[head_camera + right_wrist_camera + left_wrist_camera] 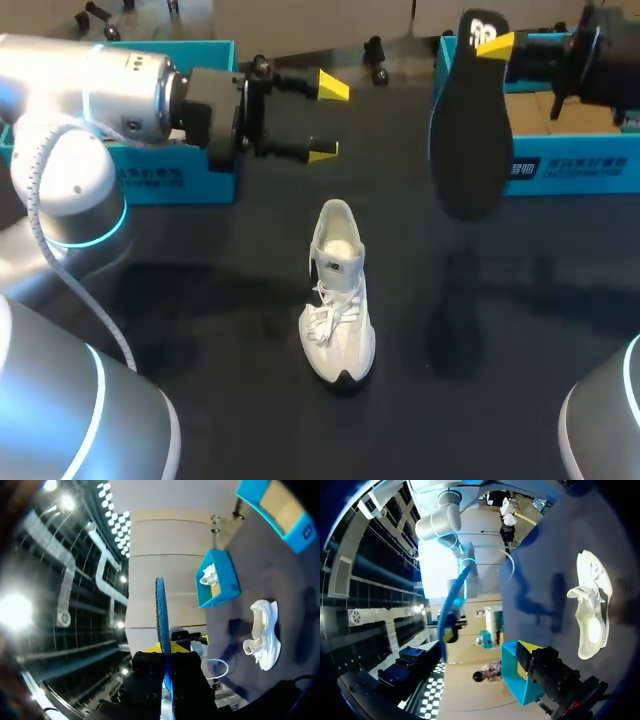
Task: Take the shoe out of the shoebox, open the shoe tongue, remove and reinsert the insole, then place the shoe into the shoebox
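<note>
1. The white sneaker (337, 295) stands upright mid-table on the dark table (200, 300), its toe toward the camera and its laces loose.
2. The right gripper (490, 42) pinches the black insole (470, 130) at its top end. The insole hangs in the air before the right blue shoebox (575, 168).
3. The left gripper (328, 118) is spread with nothing between its 2 fingers, and it hovers beside the left blue shoebox (185, 180).

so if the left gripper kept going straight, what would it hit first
Probably the insole hanging from the right gripper, though depth is unclear. The shoe lies below the left gripper's line.
</note>
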Tool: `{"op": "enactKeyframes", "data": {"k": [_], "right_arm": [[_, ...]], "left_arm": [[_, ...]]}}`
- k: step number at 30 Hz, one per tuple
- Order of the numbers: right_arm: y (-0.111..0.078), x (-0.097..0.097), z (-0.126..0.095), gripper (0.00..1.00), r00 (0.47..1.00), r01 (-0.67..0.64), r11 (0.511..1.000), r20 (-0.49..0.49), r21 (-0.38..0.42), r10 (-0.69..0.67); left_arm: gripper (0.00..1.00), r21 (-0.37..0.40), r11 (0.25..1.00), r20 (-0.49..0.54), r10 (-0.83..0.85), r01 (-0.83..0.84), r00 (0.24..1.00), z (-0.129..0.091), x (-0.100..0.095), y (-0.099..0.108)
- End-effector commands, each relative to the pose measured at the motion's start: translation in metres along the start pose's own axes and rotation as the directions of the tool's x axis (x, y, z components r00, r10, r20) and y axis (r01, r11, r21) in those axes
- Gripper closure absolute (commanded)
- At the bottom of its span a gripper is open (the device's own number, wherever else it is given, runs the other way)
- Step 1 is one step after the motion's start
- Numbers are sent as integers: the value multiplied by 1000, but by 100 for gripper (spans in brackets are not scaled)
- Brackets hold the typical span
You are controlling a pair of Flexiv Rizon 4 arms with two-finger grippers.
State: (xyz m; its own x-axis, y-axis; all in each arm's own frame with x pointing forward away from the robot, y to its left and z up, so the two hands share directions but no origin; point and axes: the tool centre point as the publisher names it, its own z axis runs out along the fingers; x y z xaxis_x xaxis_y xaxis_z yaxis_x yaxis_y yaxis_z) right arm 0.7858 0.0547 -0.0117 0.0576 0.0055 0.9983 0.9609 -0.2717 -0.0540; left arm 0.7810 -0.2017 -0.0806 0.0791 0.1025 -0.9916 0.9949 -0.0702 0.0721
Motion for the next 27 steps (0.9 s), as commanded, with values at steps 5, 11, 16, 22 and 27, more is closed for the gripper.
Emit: {"op": "enactKeyframes", "data": {"k": [5,11,16,22,27], "right_arm": [[22,-24,23,100,983,-165,983,99,78,158],[35,-36,36,100,967,-223,968,151,115,205],[47,-41,48,100,949,-261,955,220,143,227],[56,-45,65,100,946,-272,947,230,172,230],[61,-47,78,100,946,-271,945,231,185,226]], "left_arm": [[0,-31,998,50,55,-53,997,5,1,-5],[0,-47,997,77,60,-57,995,8,1,-4],[0,-49,997,112,61,-56,992,14,-5,-5],[0,-56,997,128,64,-58,990,25,-11,-4],[0,-81,995,143,69,-58,987,38,-16,-2]]}}
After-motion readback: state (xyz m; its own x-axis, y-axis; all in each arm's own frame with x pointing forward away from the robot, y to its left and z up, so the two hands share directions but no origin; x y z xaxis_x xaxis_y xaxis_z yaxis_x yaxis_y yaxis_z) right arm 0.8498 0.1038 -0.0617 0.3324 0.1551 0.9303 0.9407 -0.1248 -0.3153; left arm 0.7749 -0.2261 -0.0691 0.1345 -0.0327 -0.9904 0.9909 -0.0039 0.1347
